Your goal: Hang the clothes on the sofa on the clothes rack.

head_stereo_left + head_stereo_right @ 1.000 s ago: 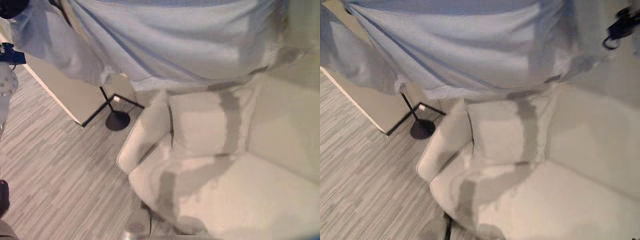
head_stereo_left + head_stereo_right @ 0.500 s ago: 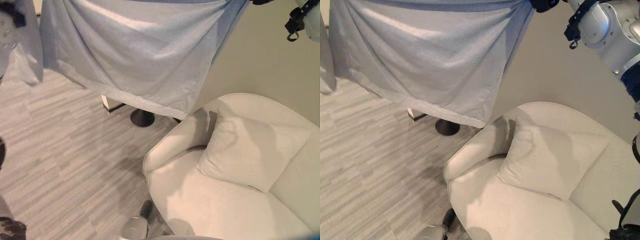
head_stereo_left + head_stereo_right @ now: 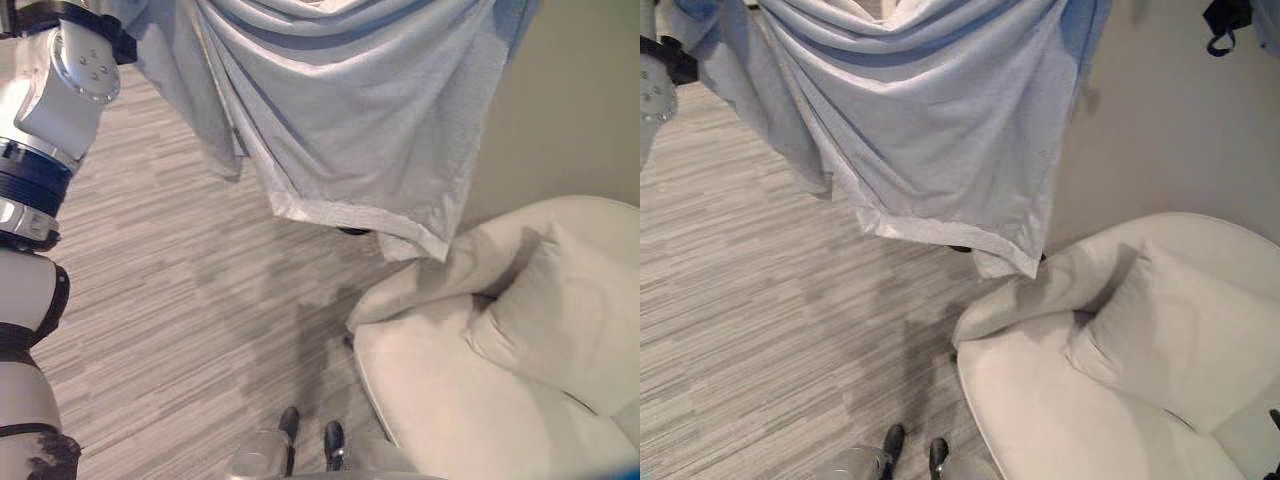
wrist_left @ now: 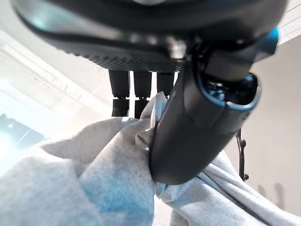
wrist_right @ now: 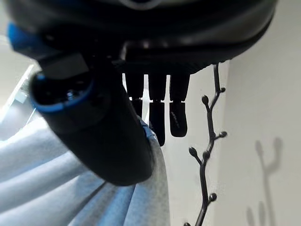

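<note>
Up high, the left hand (image 4: 188, 117) pinches the light blue shirt (image 3: 350, 130) between its thumb and fingers (image 4: 141, 92). The right hand (image 5: 108, 132) pinches the other end of the shirt the same way. The shirt hangs down between both hands in soft folds, above the grey striped floor (image 3: 180, 300). The white sofa (image 3: 1090, 400) sits below, near the shirt's bottom edge. A thin black clothes rack (image 5: 207, 155) stands just beside the right hand.

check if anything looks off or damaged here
Nothing stands out. The light blue garment hangs bunched between the left hand and right hand, clear of the white sofa; the clothes rack stands upright.
</note>
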Controlling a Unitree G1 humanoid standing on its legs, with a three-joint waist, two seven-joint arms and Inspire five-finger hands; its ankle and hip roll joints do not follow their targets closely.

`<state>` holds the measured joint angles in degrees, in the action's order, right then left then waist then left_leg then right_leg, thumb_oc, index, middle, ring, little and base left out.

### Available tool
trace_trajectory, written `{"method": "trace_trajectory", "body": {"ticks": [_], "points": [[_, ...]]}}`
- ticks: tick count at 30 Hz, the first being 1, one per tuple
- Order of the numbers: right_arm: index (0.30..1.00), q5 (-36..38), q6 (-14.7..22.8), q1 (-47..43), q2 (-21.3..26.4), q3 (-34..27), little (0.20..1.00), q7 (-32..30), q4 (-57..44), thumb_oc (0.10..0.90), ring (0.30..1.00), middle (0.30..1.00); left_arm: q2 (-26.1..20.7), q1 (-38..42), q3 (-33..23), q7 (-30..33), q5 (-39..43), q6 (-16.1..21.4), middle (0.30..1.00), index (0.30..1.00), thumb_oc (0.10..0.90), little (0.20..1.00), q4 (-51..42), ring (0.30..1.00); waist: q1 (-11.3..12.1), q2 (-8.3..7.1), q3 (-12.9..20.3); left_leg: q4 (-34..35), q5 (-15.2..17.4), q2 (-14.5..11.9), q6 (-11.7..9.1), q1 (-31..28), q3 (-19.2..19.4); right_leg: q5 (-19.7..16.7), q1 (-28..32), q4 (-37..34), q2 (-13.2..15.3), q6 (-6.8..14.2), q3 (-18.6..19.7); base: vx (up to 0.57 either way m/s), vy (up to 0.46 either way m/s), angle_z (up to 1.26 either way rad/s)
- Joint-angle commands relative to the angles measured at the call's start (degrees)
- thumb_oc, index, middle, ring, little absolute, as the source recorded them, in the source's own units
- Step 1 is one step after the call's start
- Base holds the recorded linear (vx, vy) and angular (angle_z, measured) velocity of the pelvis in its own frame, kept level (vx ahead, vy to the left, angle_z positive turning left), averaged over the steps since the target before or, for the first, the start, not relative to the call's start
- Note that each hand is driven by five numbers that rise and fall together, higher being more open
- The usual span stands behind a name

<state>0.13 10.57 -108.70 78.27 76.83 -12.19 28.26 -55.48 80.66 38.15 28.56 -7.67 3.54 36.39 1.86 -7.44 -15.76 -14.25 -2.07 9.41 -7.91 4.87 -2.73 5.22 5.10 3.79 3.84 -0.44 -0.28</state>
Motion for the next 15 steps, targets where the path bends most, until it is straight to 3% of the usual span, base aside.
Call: {"method": "trace_trajectory", "body": {"ticks": [1,2,3,4,5,6,7,9,10,12,13,14,15], "points": [[0.300,-1.83,-2.05,-2.87,6.69,-6.47,0.300,-4.58,-1.51,0.400,0.300,0.300,-4.68,0.93,-5.78,3.77,-2.23,1.84,0.300,0.300,0.400,0.300,-1.97,0.300,-0.54,-0.17,7.80,12.40,0.01,-12.57,3.15,3.31,4.14,-3.94,3.44,-7.02,-0.13,6.45,-2.16,0.22,0.106,-0.20],[0.300,-1.93,-2.11,-2.46,6.73,-6.86,0.300,-4.62,-1.64,0.400,0.300,0.300,-4.71,0.95,-5.68,3.79,-2.17,1.89,0.300,0.300,0.400,0.300,-1.93,0.300,-0.60,-0.29,7.87,13.69,-0.63,-12.52,3.07,2.66,4.13,-3.85,3.49,-7.02,-0.10,6.41,-2.20,0.38,0.180,-0.22],[0.300,-2.83,-2.32,-2.31,6.75,-7.37,0.300,-5.66,-1.03,0.400,0.300,0.300,-6.98,0.93,-4.71,4.59,-1.53,2.37,0.300,0.300,0.400,0.300,-2.50,0.300,0.91,0.57,8.04,17.30,-2.05,-13.55,1.84,5.16,-2.29,-2.42,5.58,-7.43,0.91,7.01,-0.06,0.29,0.126,-0.03],[0.300,-2.86,-2.29,-2.08,6.71,-7.60,0.300,-5.72,-0.98,0.400,0.300,0.300,-7.03,1.04,-4.55,4.60,-1.46,2.40,0.300,0.300,0.400,0.300,-2.45,0.300,0.78,0.53,8.04,17.82,-2.30,-13.61,1.74,4.90,-2.43,-2.41,5.68,-7.50,0.83,6.97,-0.16,0.40,0.211,-0.07],[0.300,-3.49,-2.36,-1.56,6.45,-8.00,0.300,-6.23,-0.48,0.400,0.300,0.300,-8.03,1.40,-3.75,5.10,-1.31,2.77,0.300,0.300,0.400,0.300,-2.99,0.300,1.54,1.00,8.12,18.16,-3.64,-13.52,0.90,5.83,-6.97,-2.45,6.37,-7.43,1.12,7.26,1.50,0.41,0.272,-0.25],[0.300,-2.86,-2.87,-0.92,5.96,-8.78,0.300,-5.60,0.05,0.400,0.300,0.300,-8.74,3.46,-2.52,4.98,-0.85,2.98,0.300,0.300,0.400,0.300,-3.45,0.300,1.39,2.52,9.16,18.64,-4.13,-12.32,-0.20,4.49,-12.51,-2.56,6.88,-6.97,1.92,7.87,4.15,0.58,0.434,-0.55],[0.300,-2.78,-3.18,-0.21,6.26,-9.59,0.300,-4.84,0.14,0.400,0.300,0.300,-8.60,3.40,-2.72,4.64,-0.82,3.19,0.300,0.300,0.400,0.300,-3.54,0.300,0.85,3.25,9.71,18.64,-4.48,-11.97,0.00,3.75,-12.16,-2.84,7.36,-6.57,3.19,8.65,4.16,0.62,0.518,-0.73],[0.300,-3.38,-3.58,1.95,5.97,-11.86,0.300,-3.98,-0.44,0.400,0.300,0.300,-8.52,2.09,-3.74,4.39,-0.56,3.25,0.300,0.300,0.400,0.300,-4.10,0.300,0.56,3.63,10.86,18.56,-4.71,-10.22,1.36,1.77,-10.19,-8.82,5.86,-3.18,7.12,10.40,4.41,0.36,0.363,-0.64],[0.300,-3.46,-3.62,2.51,5.94,-12.40,0.300,-3.99,-0.54,0.400,0.300,0.300,-8.61,1.98,-3.73,4.37,-0.58,3.22,0.300,0.300,0.400,0.300,-4.21,0.300,0.76,3.47,11.01,18.57,-4.72,-10.16,1.47,1.80,-9.87,-8.88,5.67,-3.18,7.27,10.51,4.73,0.23,0.275,-0.47],[0.300,-5.58,-4.83,4.69,4.49,-13.80,0.300,-4.25,-0.17,0.400,0.300,0.300,-9.50,2.20,-3.29,4.29,-0.19,3.63,0.300,0.300,0.400,0.300,-5.19,0.300,1.12,4.29,11.36,19.25,-3.39,-7.48,3.84,-1.42,-6.85,-18.80,0.88,6.53,11.05,10.09,4.84,0.32,0.407,-0.49],[0.300,-5.61,-4.84,4.78,4.44,-13.88,0.300,-4.25,-0.17,0.400,0.300,0.300,-9.54,2.16,-3.28,4.28,-0.19,3.62,0.300,0.300,0.400,0.300,-5.20,0.300,1.26,4.13,11.38,19.25,-2.87,-7.45,3.83,-1.71,-6.64,-18.32,0.98,6.75,11.14,10.03,4.97,0.29,0.362,-0.51],[0.300,-6.31,-4.83,4.67,3.75,-13.78,0.300,-4.53,-0.13,0.400,0.300,0.300,-10.05,2.36,-2.81,4.19,-0.58,3.80,0.300,0.300,0.400,0.300,-6.11,0.300,1.79,4.62,11.02,19.25,-2.47,-7.15,4.48,-2.44,-5.39,-20.57,-0.22,8.84,13.28,9.52,1.75,0.27,0.311,-0.64],[0.300,-6.20,-4.93,6.01,2.94,-15.17,0.300,-4.71,0.45,0.400,0.300,0.300,-10.91,2.21,-3.84,4.04,-1.47,3.53,0.300,0.300,0.400,0.300,-8.15,0.300,2.50,5.85,10.52,19.25,-0.90,-6.84,5.13,-3.76,-2.37,-19.79,-1.22,10.03,16.41,8.73,-5.86,0.32,0.378,-0.78]]}}
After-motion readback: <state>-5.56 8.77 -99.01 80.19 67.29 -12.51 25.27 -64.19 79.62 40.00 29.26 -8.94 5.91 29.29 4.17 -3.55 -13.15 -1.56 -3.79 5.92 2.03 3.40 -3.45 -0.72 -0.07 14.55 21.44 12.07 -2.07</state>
